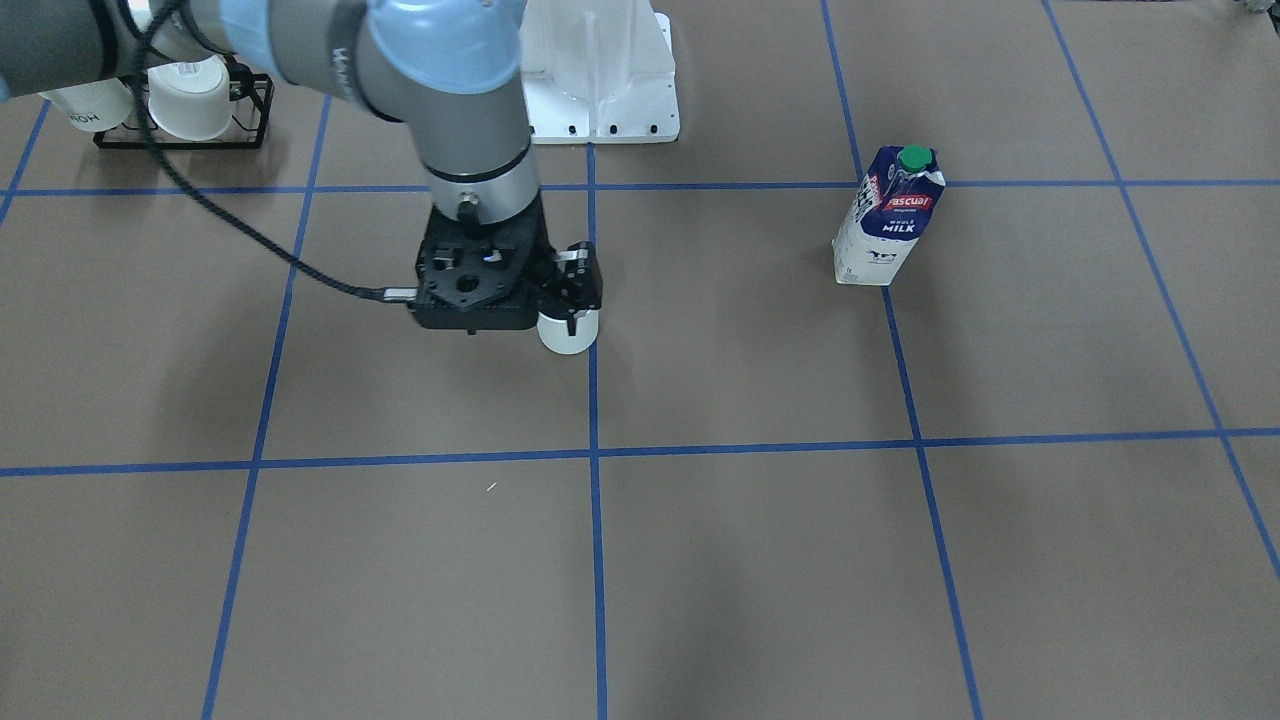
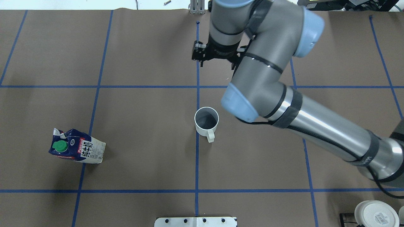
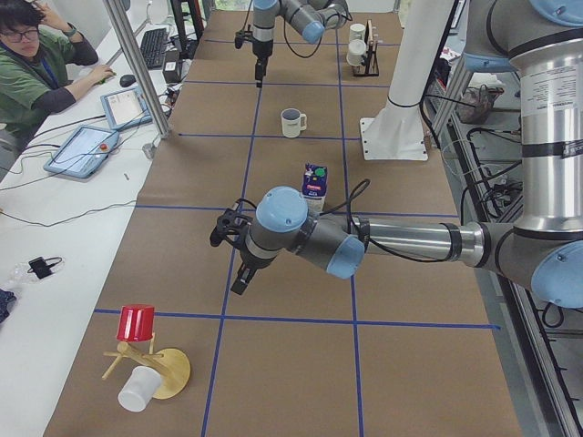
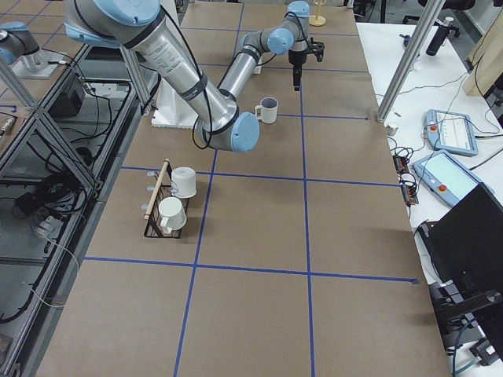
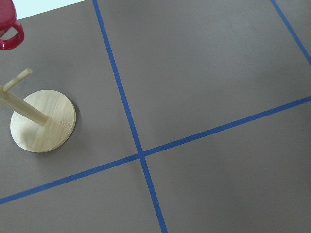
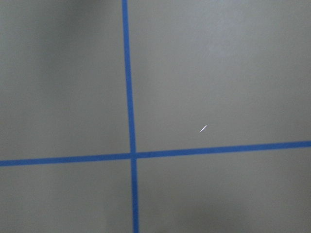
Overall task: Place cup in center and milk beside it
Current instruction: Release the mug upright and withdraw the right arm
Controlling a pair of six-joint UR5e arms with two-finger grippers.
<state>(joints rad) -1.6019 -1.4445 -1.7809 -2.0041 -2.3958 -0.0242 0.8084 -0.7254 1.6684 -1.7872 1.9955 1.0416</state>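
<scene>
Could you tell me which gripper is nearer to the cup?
Right. The right gripper hangs above the table just past the cup, away from the robot. The left gripper hovers at the table's left end, beyond the milk.

The milk [image 1: 888, 218] carton carries a red "Pascual" logo just below its green cap [image 1: 914, 158], with "WHOLE MILK" in white beneath. Seen from overhead, its side repeats "Pascual" beside Chinese characters. Well apart from the carton, black lettering on a white cup [image 1: 85, 105] is cut off and unreadable.
</scene>
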